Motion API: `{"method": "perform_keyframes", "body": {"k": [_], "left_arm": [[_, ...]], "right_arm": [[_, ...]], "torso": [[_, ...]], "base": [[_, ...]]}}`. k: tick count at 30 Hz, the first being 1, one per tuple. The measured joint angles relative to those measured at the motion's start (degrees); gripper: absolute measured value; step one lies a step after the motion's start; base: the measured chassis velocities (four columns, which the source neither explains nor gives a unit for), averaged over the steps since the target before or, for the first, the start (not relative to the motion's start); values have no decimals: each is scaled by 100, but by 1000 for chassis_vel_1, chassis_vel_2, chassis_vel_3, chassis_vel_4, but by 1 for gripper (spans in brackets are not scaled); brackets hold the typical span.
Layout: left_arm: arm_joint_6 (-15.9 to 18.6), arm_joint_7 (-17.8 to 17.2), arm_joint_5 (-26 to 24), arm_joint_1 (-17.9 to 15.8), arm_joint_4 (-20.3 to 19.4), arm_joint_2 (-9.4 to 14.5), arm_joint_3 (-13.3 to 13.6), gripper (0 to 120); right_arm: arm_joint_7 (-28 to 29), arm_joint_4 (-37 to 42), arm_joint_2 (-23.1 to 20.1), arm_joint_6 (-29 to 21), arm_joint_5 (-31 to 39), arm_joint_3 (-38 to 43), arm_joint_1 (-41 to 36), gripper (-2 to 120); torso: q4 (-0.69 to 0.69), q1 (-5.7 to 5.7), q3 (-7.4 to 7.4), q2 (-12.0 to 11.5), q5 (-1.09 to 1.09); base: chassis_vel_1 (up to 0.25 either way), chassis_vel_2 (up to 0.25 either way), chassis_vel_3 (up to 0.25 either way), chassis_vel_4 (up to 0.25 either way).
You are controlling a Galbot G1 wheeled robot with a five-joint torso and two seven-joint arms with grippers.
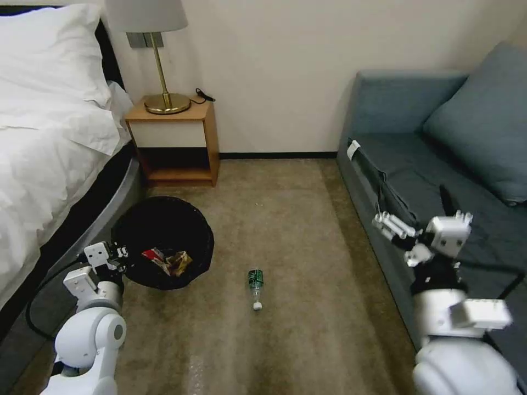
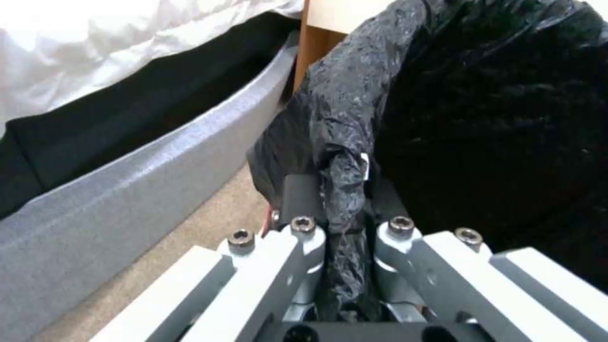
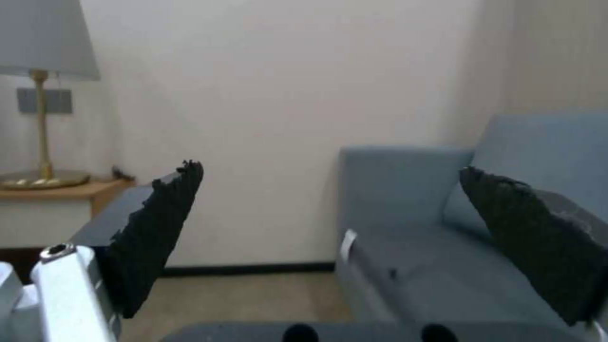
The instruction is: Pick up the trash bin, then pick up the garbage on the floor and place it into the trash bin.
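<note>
The trash bin [image 1: 162,207], lined with a black bag, is held up tilted beside the bed at lower left. My left gripper [image 1: 117,253] is shut on the left side of the rim; the left wrist view shows its jaws [image 2: 345,183] pinching a fold of the black bag [image 2: 494,118]. A red-and-white wrapper [image 1: 153,255] and a gold-brown wrapper [image 1: 179,262] lie inside the bin. A clear bottle with a green label [image 1: 256,283] lies on the carpet right of the bin, white cap toward me. My right gripper [image 1: 415,193] hangs open above the sofa's front edge, nothing between its black pads [image 3: 155,232].
A bed [image 1: 49,137] with white bedding runs along the left. A wooden nightstand [image 1: 175,142] with a brass lamp [image 1: 159,60] stands against the far wall behind the bin. A blue-grey sofa [image 1: 439,153] fills the right side. Brown carpet [image 1: 296,230] lies open between them.
</note>
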Motion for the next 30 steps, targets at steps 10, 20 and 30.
{"method": "perform_keyframes", "body": {"k": [10, 20, 30], "left_arm": [[33, -6, -33, -26, -115, -37, -11, 4], [28, -2, -56, -83, -28, -61, -15, 4], [-13, 25, -57, -163, 77, -43, 5, 4]], "right_arm": [[-212, -656, 505, 558, -677, -792, -261, 100], [-280, -1114, 727, 713, -914, -448, -12, 100], [-402, -1329, 655, 847, -871, -63, 16, 100]], "torso": [[-1, 0, 0, 0, 3], [-1, 0, 1, -1, 3], [-2, 0, 1, -1, 3]], "base": [[0, 0, 0, 0], [0, 0, 0, 0], [0, 0, 0, 0]]}}
